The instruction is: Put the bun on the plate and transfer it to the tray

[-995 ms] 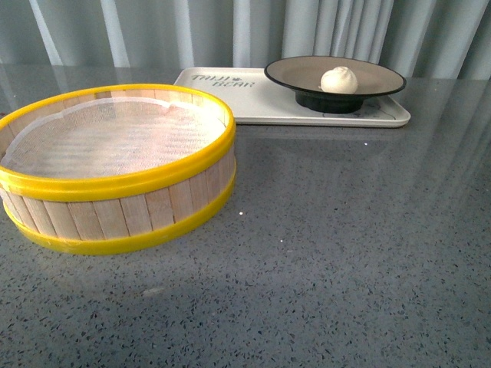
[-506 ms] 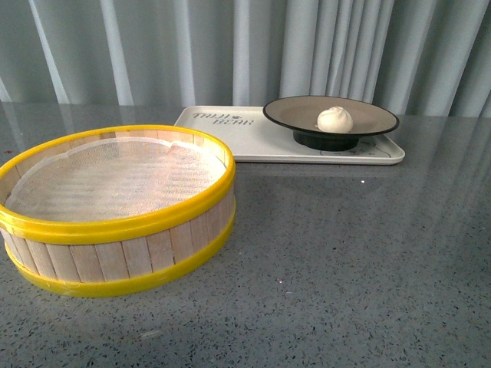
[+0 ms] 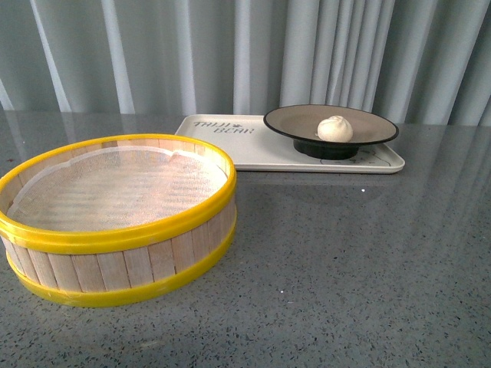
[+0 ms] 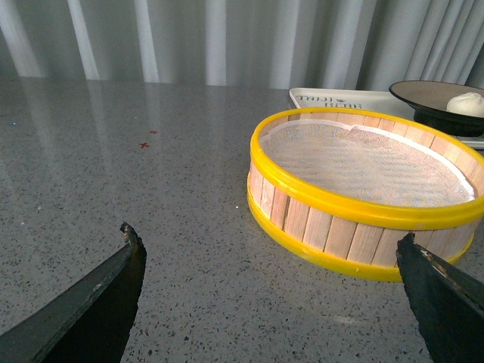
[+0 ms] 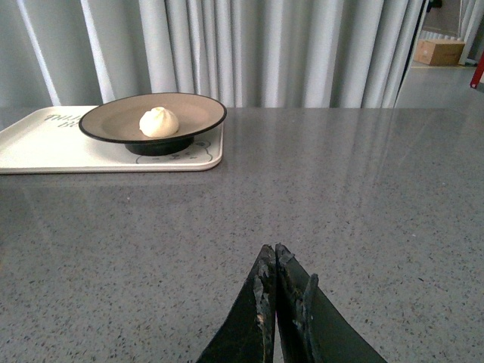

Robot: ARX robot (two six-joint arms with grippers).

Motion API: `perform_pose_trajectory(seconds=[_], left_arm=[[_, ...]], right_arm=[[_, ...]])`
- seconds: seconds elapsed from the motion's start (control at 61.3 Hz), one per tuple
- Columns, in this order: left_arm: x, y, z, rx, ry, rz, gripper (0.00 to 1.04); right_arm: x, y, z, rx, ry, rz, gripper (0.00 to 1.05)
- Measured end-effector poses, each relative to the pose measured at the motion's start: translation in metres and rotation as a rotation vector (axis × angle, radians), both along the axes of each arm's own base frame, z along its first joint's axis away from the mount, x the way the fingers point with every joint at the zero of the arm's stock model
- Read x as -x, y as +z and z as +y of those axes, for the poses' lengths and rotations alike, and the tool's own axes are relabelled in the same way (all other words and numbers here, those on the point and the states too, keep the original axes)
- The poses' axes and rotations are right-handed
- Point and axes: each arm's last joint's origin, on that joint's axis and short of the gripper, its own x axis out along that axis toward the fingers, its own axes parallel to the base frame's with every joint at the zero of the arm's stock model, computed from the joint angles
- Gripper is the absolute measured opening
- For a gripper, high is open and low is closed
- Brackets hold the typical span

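The bun [image 3: 335, 128] sits in the middle of the plate [image 3: 295, 120], and the plate stands on the right half of the tray [image 3: 222, 146] at the far side of the table [image 3: 360, 253] — so both parts of the task look done. The steamer basket [image 3: 115, 230] is near the front left, with nothing in it but its white liner, well apart from the tray.

Over the last second the front view has changed its framing: more of the curtain [image 3: 230, 54] shows above, and tray and plate sit lower and look flatter, as if the camera has tilted up or the body has risen. Bun, plate and tray keep the same relation to each other throughout; nothing on the table has shifted. I read that as the robot settling back after the placement, not a new step.

No arm shows in the front view. In the wrist views the left gripper [image 4: 276, 283] hangs with its jaws spread wide, holding nothing, facing the basket; the right gripper [image 5: 276, 287] has its tips pressed together, empty, low over bare table and well apart from the tray.
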Motion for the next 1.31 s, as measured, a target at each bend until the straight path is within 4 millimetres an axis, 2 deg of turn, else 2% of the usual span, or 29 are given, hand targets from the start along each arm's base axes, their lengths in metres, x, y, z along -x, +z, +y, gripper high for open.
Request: perform_pose_trajectory(seconds=[0.131,0.604,1.305], left_arm=[[0.000,0.000,0.000,0.000,0.000,0.000,0.98],[0.000,0.000,0.000,0.000,-0.001,0.000,0.98],[0.000,0.000,0.000,0.000,-0.001,0.000,0.98]], right_arm=[[0.006,-0.006,0.010,0.001,0.017,-0.001,0.02],[0.019,-0.022,0.010,0.001,0.012,-0.011,0.02],[0.037,-0.025,0.010,0.001,0.012,-0.010,0.02]])
